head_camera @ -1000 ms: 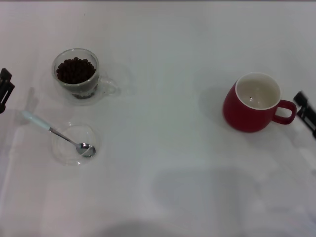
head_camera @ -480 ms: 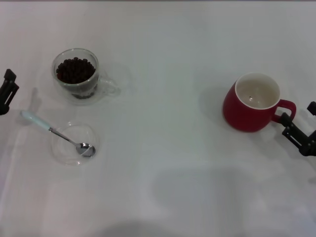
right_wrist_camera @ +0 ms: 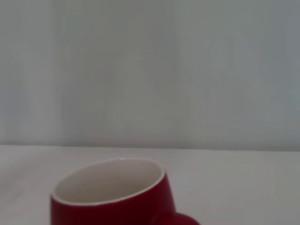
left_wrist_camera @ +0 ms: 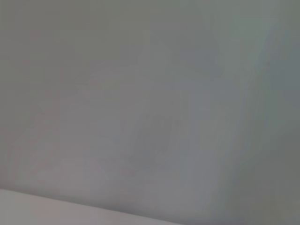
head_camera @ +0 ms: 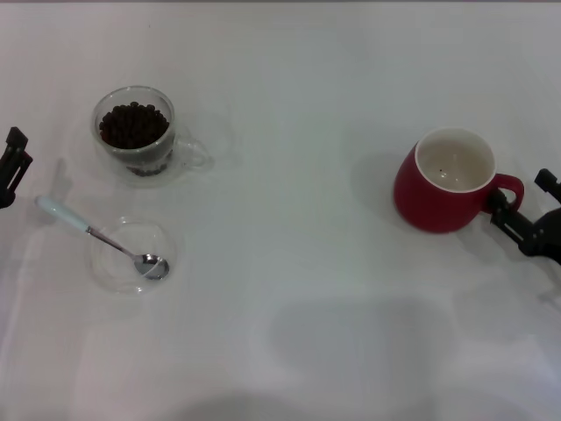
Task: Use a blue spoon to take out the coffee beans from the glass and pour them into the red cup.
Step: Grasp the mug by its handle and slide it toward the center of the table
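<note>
- Two grippers sit at opposite edges of the white bench (head_camera: 289, 263): the left gripper (head_camera: 10, 167) at the far left edge, the right gripper (head_camera: 526, 230) at the red cup's handle.
- Right fingers (head_camera: 501, 210) touch the loop handle of the red cup (head_camera: 443, 189); whether they pinch it I cannot tell. The left fingers' state I cannot tell either.
- Coffee beans (head_camera: 133, 124) fill the glass (head_camera: 136, 133), far left.
- Blue spoon (head_camera: 96, 232) lies nearer, its bowl resting in a shallow clear dish (head_camera: 131, 256).
</note>
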Motion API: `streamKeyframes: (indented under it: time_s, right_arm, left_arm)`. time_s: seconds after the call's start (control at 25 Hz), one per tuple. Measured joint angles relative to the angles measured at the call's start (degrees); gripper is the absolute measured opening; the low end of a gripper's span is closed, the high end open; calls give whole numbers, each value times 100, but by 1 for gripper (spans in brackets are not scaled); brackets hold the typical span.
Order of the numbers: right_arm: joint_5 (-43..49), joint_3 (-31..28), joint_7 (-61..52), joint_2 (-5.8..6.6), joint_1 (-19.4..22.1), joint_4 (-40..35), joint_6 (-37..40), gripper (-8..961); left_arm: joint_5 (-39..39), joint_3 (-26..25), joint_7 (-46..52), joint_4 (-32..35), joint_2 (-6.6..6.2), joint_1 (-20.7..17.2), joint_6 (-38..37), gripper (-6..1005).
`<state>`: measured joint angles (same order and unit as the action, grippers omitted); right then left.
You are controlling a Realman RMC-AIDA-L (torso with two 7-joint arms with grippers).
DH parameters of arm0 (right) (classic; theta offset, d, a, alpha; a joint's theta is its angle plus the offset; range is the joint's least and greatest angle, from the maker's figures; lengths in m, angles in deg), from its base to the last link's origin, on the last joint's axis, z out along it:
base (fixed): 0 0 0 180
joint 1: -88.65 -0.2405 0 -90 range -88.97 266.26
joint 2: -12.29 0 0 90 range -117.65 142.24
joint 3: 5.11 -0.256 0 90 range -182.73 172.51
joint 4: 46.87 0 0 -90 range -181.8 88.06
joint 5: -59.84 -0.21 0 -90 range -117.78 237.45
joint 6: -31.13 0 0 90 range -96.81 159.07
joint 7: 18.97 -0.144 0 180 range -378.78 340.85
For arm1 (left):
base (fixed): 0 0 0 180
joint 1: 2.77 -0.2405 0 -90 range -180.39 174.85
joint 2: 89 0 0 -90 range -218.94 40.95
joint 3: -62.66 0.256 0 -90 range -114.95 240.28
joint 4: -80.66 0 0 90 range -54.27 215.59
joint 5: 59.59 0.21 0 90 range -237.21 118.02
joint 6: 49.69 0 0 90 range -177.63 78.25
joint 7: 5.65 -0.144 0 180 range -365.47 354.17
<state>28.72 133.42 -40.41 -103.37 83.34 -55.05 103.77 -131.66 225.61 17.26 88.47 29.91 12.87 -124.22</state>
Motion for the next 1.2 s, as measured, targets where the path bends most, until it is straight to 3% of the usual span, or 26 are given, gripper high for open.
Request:
streamKeyframes:
  time_s: [0.44,0.64,1.08,1.2]
  right_arm:
    - [-242,-7,0,2,-145,-90,-145,832]
    - [-245,-11,1,18,-251,-138,-153,694]
    - [-174,52,193,9,-512,-387,-429,253]
    - [-113,81,348,9,-552,-585,-603,213]
  left_arm:
    - [-38,0,9,-60,0,15,0,876]
    - [-44,0,11,-68,0,52,-1,877]
    - [-57,-70,12,-136,-17,89,-10,876]
    - [-142,-77,12,-149,-18,91,-16,876]
